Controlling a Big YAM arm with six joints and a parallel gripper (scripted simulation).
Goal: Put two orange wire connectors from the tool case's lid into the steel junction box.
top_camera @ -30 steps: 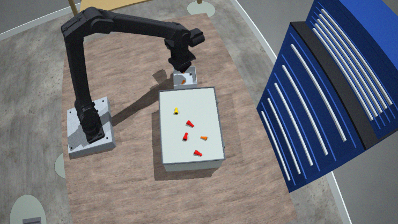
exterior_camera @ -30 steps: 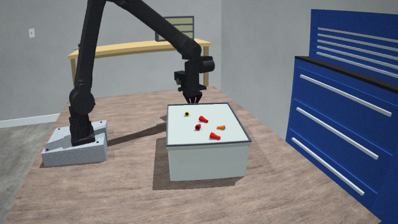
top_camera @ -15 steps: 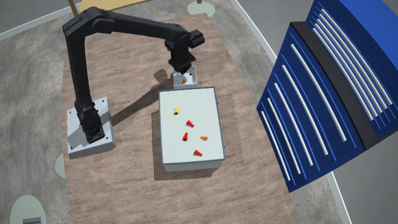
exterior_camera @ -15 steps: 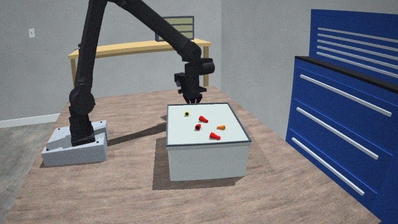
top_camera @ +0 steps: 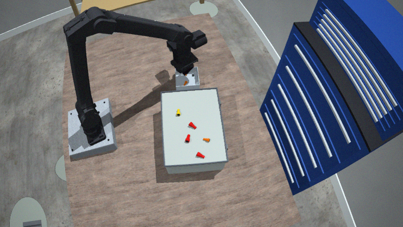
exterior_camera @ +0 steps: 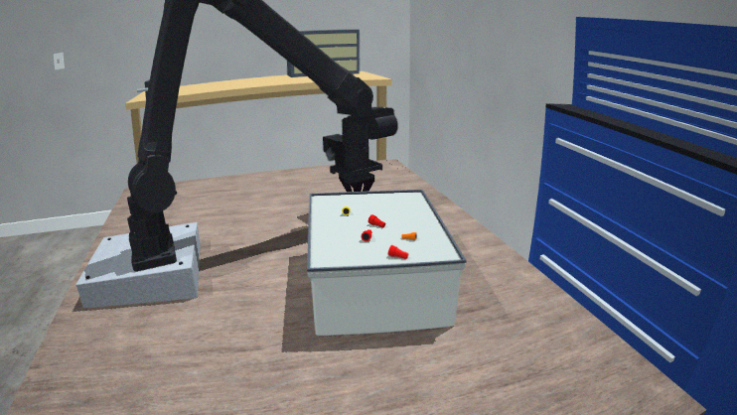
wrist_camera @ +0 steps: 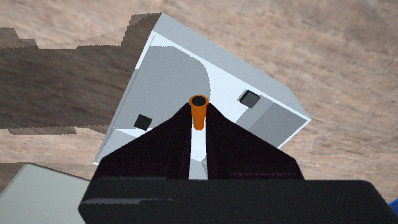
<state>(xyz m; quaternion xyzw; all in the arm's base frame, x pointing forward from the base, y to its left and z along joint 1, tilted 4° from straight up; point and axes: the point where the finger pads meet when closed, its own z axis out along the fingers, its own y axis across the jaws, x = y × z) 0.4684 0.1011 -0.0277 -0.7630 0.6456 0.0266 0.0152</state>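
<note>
Top view: the black two-fingered claw hangs over the open, pale steel junction box.Top view: the black two-fingered claw is at the open, pale steel junction box, grasping a small orange tapered wire connector. A second orange connector lies inside the box. A third orange connector rests on the pale grey-green tool case's lid, near three red ones.

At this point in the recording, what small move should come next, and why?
Probably open the fingers to release the held orange connector. The gripper appears to be over the steel junction box, and the top view shows another orange connector already inside, so this drop would likely make two.
</note>
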